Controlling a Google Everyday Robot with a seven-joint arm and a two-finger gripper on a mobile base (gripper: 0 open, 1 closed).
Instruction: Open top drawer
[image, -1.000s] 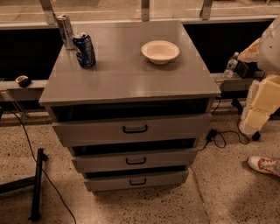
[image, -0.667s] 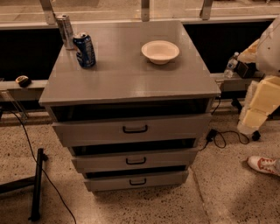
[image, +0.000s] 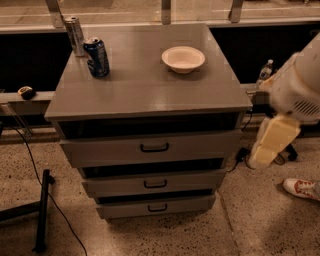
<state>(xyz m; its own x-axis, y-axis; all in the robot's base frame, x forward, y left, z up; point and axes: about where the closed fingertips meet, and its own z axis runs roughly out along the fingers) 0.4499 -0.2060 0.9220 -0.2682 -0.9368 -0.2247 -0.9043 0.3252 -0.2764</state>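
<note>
Speckled stone floor (image: 250, 225) lies nearest, with a black stand (image: 42, 210) at the left and a white shoe (image: 300, 188) at the right. On it stands a grey cabinet (image: 150, 112) with three drawers. The top drawer (image: 200, 146) is the widest one, just under the surface (image: 145, 90), with a dark gap above its front. Its black bar handle (image: 154, 148) at centre is the place to take hold. I judge the drawer stiff and rather heavy, so a straight pull toward the near side suits it. The tool (image: 262, 152) hangs right of the cabinet, well apart from the handle; it is fully open. Farther back on the surface stand a blue can (image: 96, 56), a silver can (image: 75, 35) and a white bowl (image: 183, 59).
</note>
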